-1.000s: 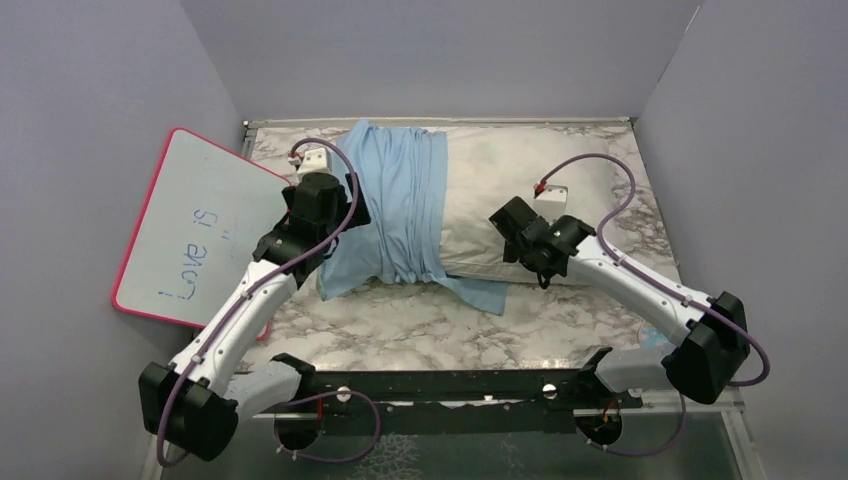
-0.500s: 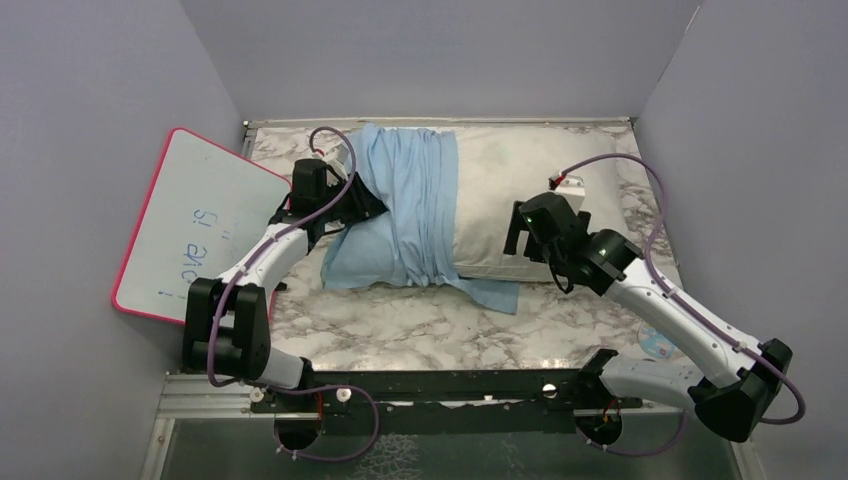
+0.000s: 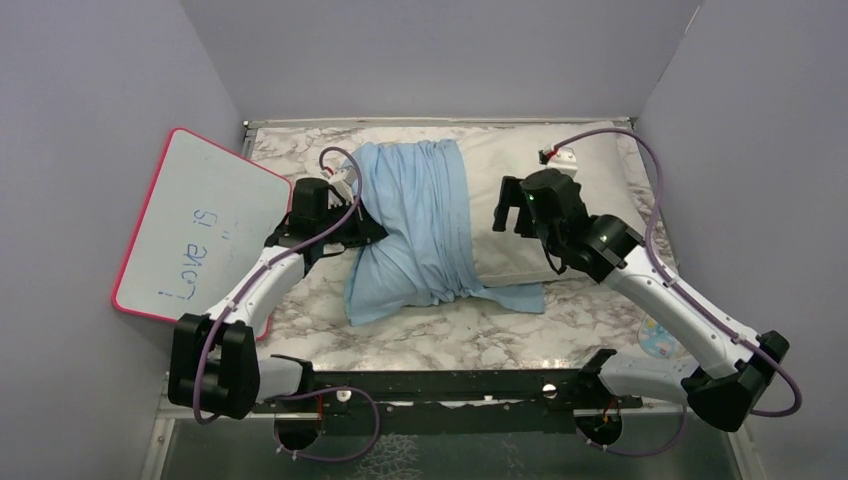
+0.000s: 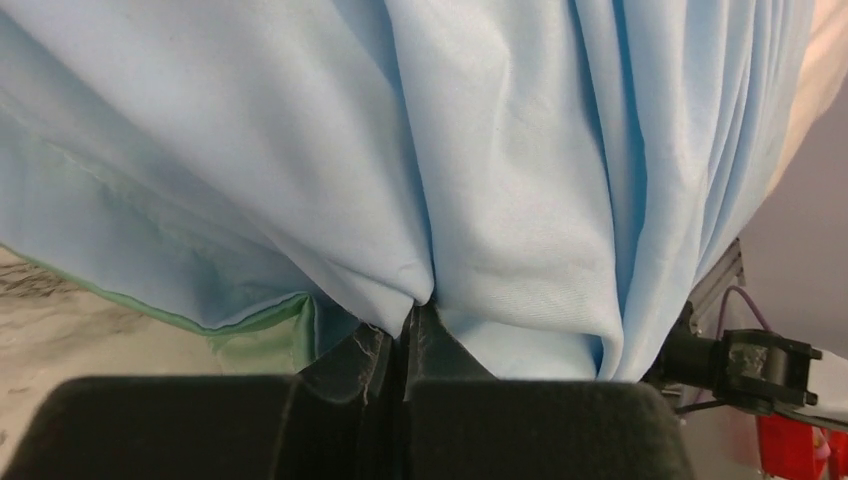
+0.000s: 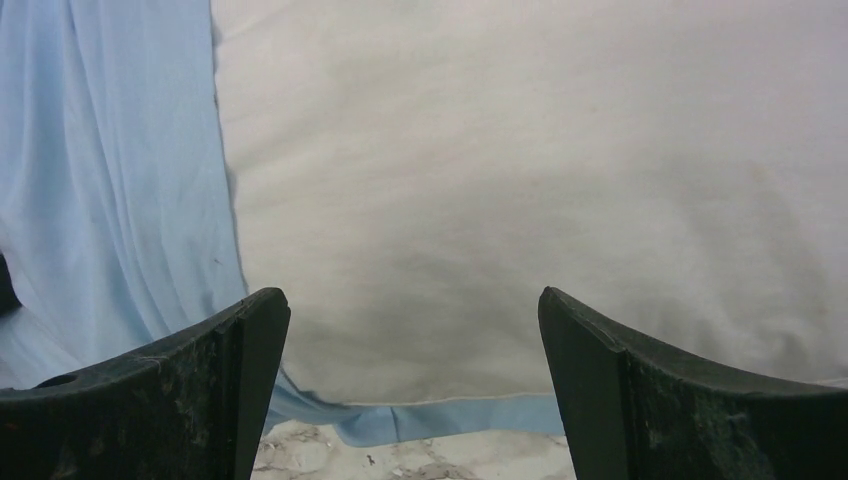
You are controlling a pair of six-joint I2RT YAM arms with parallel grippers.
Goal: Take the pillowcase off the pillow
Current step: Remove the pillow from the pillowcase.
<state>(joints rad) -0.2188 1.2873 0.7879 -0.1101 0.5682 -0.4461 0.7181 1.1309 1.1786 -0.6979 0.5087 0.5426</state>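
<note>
1. Since the earlier frames, the left gripper (image 4: 408,322) has gone from spread to clenched on a fold of the pillowcase (image 3: 415,235). The covered end has swung toward the desk's near edge, and the right gripper (image 3: 507,205) has advanced over the pillow (image 3: 520,160).
2. Near: marble desk (image 3: 450,335), with a flat flap of pillowcase lying on it along the pillow's near side.
3. Middle left: the pillowcase, plain light-blue face outward, is bunched in pleats around the pillow's left half. A mint-green strip shows at its lower edge in the left wrist view.
4. Middle right: the right gripper is released, grasping nothing, and hovers over bare off-white fabric.
5. Far: the pillow's uncovered right half reaches toward the desk's far right corner.
6. Progress (judged): roughly half stripped. The left half remains to be drawn free.
</note>
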